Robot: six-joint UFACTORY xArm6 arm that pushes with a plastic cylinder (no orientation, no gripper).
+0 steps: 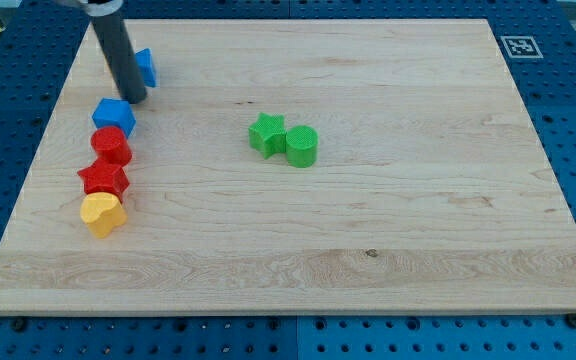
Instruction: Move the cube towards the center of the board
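My tip (134, 98) rested on the wooden board (388, 250) near its upper-left corner; as a bare rod, it had no jaws to spread or press together. The tip stood between two blue blocks: a blue block (146, 67) partly hidden behind the rod, its shape unclear, and the blue cube (114, 115) just below and to the view's left, seemingly touching or almost so. Below the cube ran a column down the left edge: red cylinder (111, 145), red star (103, 179), yellow heart-like block (101, 213). Near the board's centre, green star (266, 134) touched green cylinder (302, 146).
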